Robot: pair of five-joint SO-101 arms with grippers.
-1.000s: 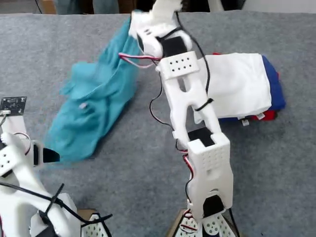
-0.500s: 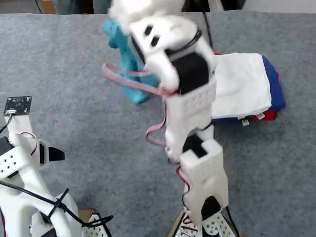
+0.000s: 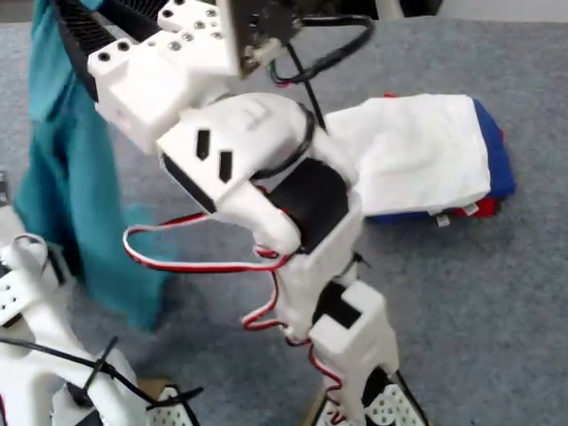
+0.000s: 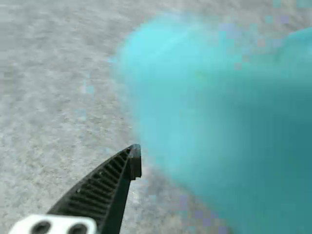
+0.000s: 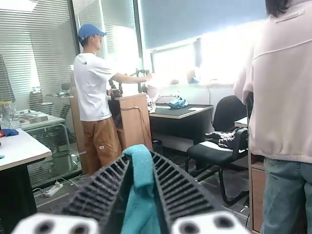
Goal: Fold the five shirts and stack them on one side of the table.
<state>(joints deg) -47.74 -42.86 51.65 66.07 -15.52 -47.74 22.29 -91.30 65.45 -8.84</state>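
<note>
Grey table (image 3: pixel 497 293) underneath. Right gripper (image 5: pixel 141 163) stood high above it, jaws pinched tight on a fold of the teal shirt (image 3: pixel 75 186). Shirt hung down beside the left arm (image 3: pixel 35 355). Folded stack (image 3: pixel 426 151) lay well apart, white on top.

Even light on the table (image 3: pixel 497 293), soft shadow beneath the teal shirt (image 3: pixel 71 195), glaring windows (image 5: pixel 175 61)

Right of hanging shirt (image 3: pixel 62 177) lies folded stack (image 3: pixel 426 160).
</note>
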